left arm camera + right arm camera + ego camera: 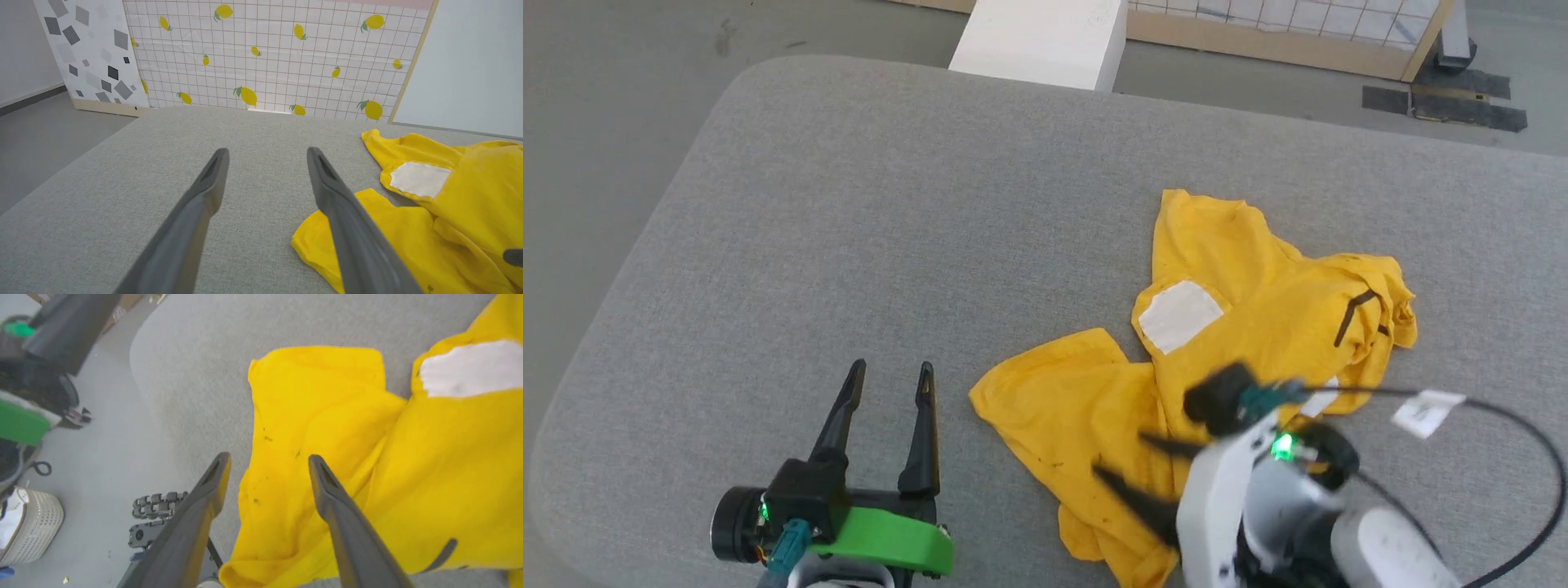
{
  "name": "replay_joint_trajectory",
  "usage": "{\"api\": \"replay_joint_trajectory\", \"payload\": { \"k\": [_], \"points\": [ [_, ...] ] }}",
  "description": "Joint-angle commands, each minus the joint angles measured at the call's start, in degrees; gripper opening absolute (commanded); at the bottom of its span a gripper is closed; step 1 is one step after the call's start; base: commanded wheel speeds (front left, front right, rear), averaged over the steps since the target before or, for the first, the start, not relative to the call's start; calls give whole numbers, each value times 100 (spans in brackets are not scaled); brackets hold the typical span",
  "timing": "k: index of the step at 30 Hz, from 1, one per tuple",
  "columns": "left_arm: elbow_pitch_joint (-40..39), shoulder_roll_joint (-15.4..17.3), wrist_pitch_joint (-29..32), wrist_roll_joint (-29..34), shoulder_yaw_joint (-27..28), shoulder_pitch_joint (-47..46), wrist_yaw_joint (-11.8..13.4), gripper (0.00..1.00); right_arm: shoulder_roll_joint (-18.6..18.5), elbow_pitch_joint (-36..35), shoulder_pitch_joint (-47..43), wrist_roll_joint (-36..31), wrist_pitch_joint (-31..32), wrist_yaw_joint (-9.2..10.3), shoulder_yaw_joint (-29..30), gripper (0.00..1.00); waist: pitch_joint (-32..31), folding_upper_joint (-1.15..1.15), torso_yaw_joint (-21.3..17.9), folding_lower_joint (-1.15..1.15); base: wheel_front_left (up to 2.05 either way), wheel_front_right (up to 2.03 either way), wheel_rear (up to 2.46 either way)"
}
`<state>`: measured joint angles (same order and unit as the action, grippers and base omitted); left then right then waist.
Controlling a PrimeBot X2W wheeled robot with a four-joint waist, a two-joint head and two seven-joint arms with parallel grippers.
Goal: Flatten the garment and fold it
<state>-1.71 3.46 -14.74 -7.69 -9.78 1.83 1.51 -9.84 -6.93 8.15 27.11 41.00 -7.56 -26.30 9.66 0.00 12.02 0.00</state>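
Observation:
The garment is a bright yellow T-shirt lying crumpled on the grey padded table, right of centre, with a white patch and a black stripe showing. Its near end lies near the table's front edge. My right gripper hovers over that near end, open, with nothing between its fingers; in the right wrist view the garment lies under and beyond the spread fingers. My left gripper stands open over bare table at the lower left, a short way left of the garment.
A white block stands beyond the table's far edge, before a lemon-print panel. A black cable with a white tag loops by my right forearm. A white basket sits on the floor below the table's front edge.

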Motion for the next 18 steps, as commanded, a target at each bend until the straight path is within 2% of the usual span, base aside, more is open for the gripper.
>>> {"api": "replay_joint_trajectory", "payload": {
  "k": [1, 4, 10, 14, 15, 18],
  "points": [
    [14, -26, -26, 1, 12, -77, 0, 100, 80, -36, 176, -100, -205, 8, 145, 100, -37, 0, -35, 0, 0, 0, 0],
    [8, -29, -26, 16, 19, -56, 0, 100, 263, -167, 334, -329, -758, 8, 702, 100, -83, 0, -83, 0, 0, 0, 0],
    [-55, -30, -26, 54, 57, 4, -10, 100, 455, -527, 200, -1410, -2055, 8, 2211, 100, -103, 0, -194, 0, 0, 0, 0],
    [-110, -20, -26, 89, 106, 64, -17, 100, 601, -811, -273, -2053, -2662, 8, 3240, 100, -81, 0, -293, 0, 0, 0, 0],
    [-166, -15, -26, 107, 149, 117, -22, 100, 677, -967, -711, -2339, -3052, 8, 3956, 100, -49, 0, -387, 0, 0, 0, 0],
    [-204, -16, -26, 115, 170, 175, -35, 100, 691, -870, -1095, -2216, -3328, 8, 4546, 100, -28, 0, -451, 0, 0, 0, 0]
  ]
}}
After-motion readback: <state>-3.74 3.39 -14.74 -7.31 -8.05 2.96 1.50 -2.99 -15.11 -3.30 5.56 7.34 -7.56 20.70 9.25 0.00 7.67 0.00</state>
